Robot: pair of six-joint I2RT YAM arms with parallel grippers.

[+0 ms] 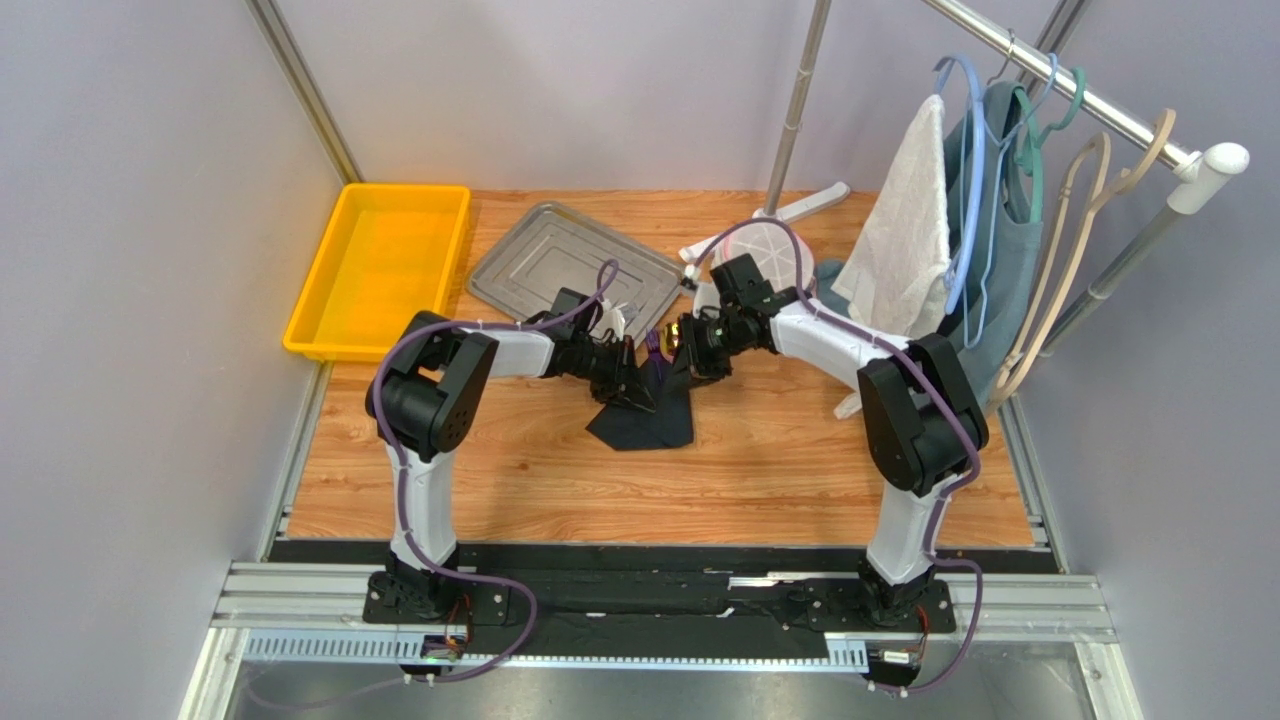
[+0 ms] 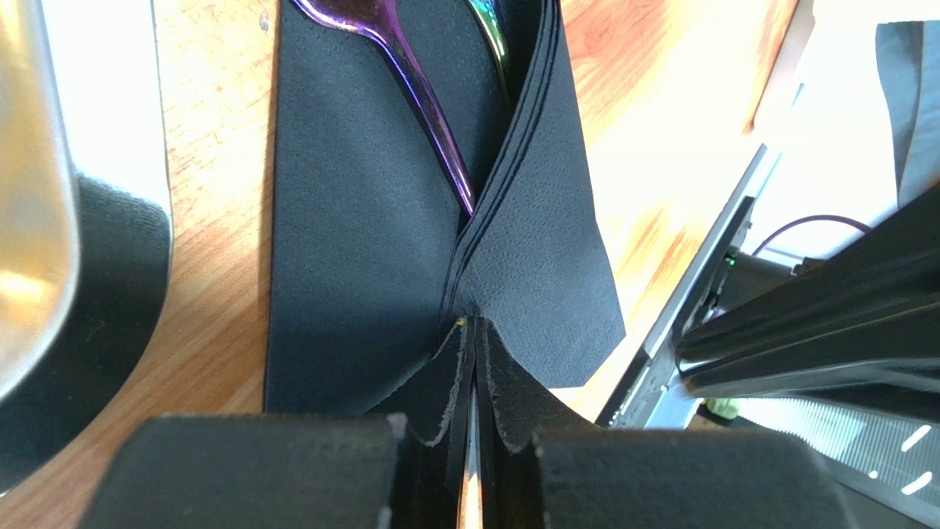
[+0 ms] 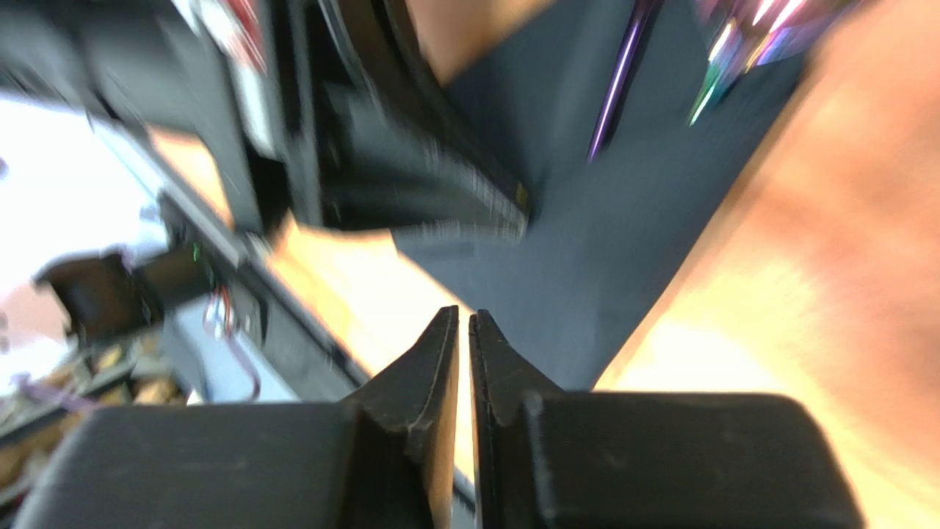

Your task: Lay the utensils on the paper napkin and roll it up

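The black paper napkin (image 1: 649,417) lies on the wooden table between the two arms. In the left wrist view the napkin (image 2: 353,220) has its right edge lifted and folded over. The purple fork (image 2: 425,94) and the greenish spoon handle (image 2: 493,33) lie on it, partly under the fold. My left gripper (image 2: 474,331) is shut on the napkin's lifted edge; it also shows in the top view (image 1: 634,375). My right gripper (image 3: 463,322) is shut and empty, hovering above the napkin (image 3: 618,243); in the top view it (image 1: 687,345) is near the napkin's far end. The right wrist view is blurred.
A grey metal tray (image 1: 579,267) lies just behind the grippers, and a yellow bin (image 1: 376,267) stands at the far left. A white towel (image 1: 902,240) and several hangers hang on a rack at the right, with a pole base (image 1: 766,225) behind.
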